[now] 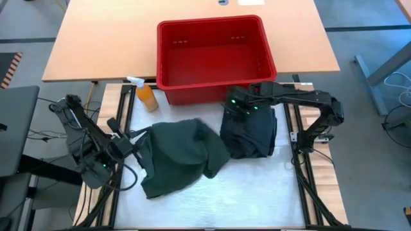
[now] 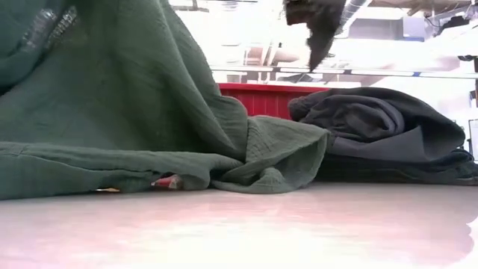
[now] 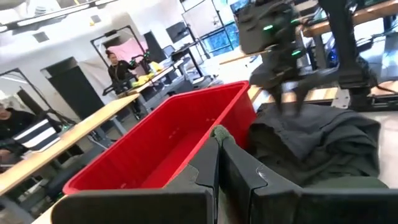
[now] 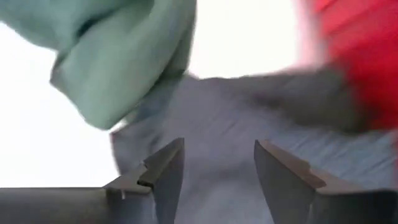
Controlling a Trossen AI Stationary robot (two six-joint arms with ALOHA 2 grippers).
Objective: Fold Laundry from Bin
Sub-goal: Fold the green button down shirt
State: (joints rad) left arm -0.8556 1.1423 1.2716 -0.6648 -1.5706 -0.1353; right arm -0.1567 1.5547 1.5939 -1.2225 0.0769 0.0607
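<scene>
The right claw (image 1: pixel 239 110) hangs spread wide and empty just above the crumpled black cloth garment (image 1: pixel 249 131); the left claw (image 1: pixel 133 142), closed, pinches the dark green cloth garment (image 1: pixel 183 154).

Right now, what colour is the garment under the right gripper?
Black garment, clearest in the high view; right gripper above it.

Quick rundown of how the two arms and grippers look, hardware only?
Both arms are dark, near-black jointed links with black cables trailing off their bases. The left gripper has two flat dark grey fingers with angled tips. The right gripper has the same dark, wedge-shaped fingers. Small green indicator lights glow on the right arm's wrist housing, and one shows on the left arm.
</scene>
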